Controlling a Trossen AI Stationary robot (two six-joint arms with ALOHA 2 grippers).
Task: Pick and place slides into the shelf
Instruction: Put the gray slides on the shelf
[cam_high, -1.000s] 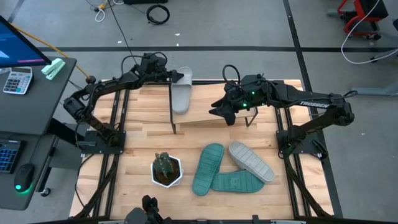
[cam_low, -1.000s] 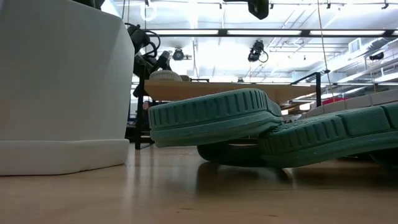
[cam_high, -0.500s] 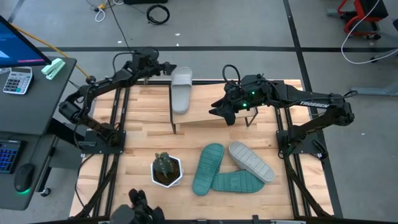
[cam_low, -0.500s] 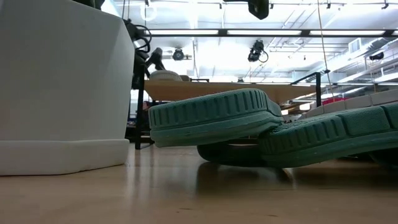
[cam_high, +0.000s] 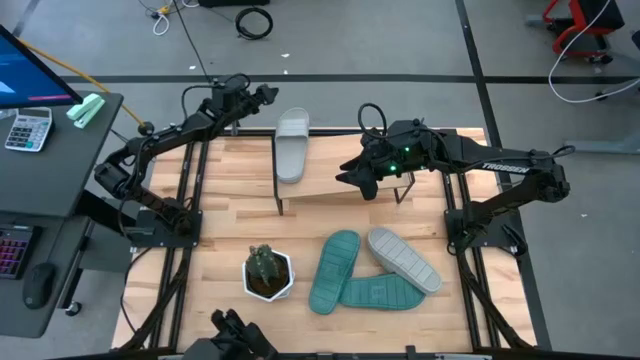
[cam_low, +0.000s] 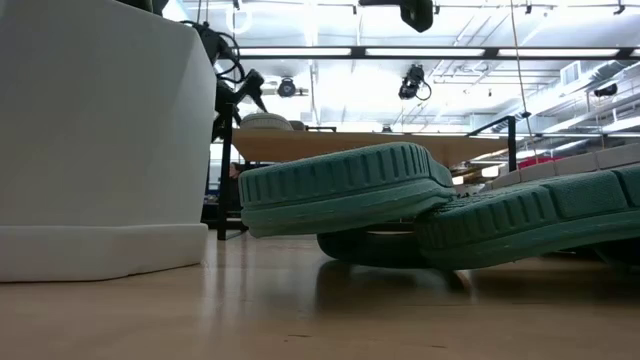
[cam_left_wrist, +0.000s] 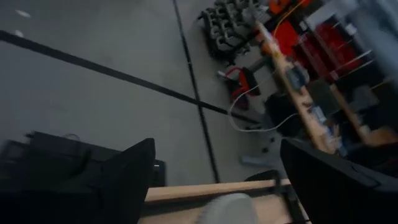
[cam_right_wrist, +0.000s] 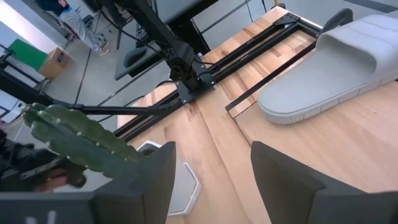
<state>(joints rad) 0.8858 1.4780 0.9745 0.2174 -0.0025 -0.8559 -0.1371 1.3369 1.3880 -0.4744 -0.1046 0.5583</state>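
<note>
One grey slide (cam_high: 290, 146) is seen on the shelf (cam_high: 330, 185), overhanging its far edge; a knock could tip it off. Left gripper (cam_high: 262, 95) beside it and right gripper (cam_high: 348, 176) are both held open, empty. Three slides (cam_high: 372, 270) are left stacked on the table (cam_high: 220, 230); awkward pick expected.

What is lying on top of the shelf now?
One grey sandal lies on the shelf at its left end, and nothing holds it. The right pincer hangs above the board and covers part of it.

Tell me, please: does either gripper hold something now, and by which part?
Nothing is held. The left gripper is open beside the grey slide on the shelf; the right gripper is open, empty.
</note>
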